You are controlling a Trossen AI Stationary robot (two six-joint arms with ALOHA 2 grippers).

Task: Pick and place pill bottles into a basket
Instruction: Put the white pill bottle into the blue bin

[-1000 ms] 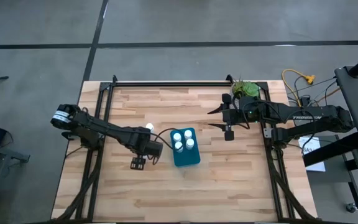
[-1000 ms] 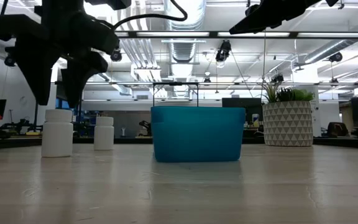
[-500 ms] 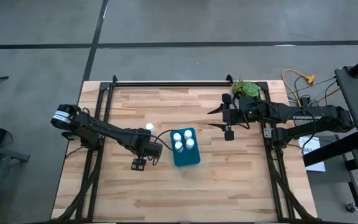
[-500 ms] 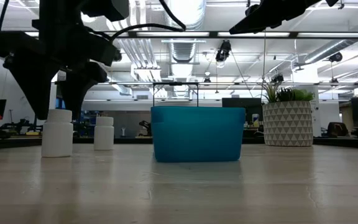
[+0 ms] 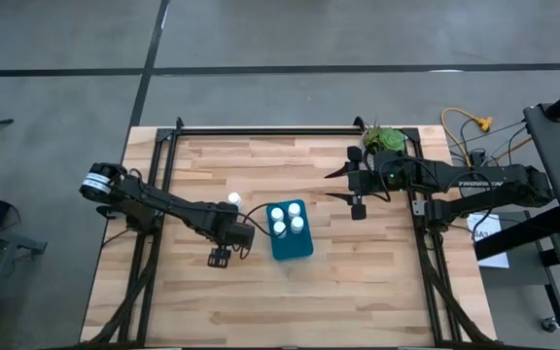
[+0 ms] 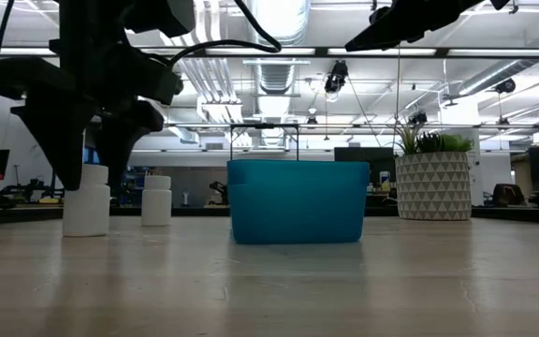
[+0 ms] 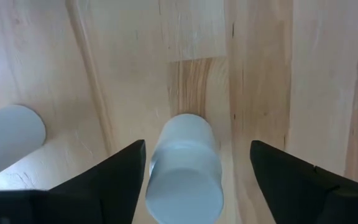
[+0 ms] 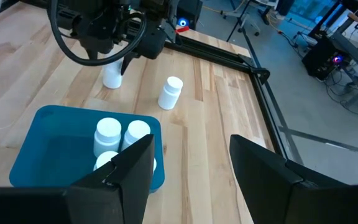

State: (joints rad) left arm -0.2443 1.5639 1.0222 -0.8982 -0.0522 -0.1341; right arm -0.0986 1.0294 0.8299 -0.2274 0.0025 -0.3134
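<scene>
The left hand (image 7: 194, 163), fingers spread wide and gripping nothing, straddles 1 upright pill bottle (image 7: 185, 168) on the counter (image 5: 358, 282) (a 2nd bottle (image 8: 171, 93) stands nearby). The basket (image 5: 291, 243) holds 4 bottles. The right hand (image 8: 188, 163) hovers open, empty.

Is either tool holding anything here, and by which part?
Nothing is held. The left tool stands open around a small white cylindrical pill bottle without gripping; the right tool is open and empty.

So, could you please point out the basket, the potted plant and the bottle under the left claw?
basket (image 6: 296, 201), low view, its front wall.
potted plant (image 6: 434, 187), low view, the patterned pot's front.
bottle under the left claw (image 7: 185, 169), left wrist view, its side near the cap.
</scene>
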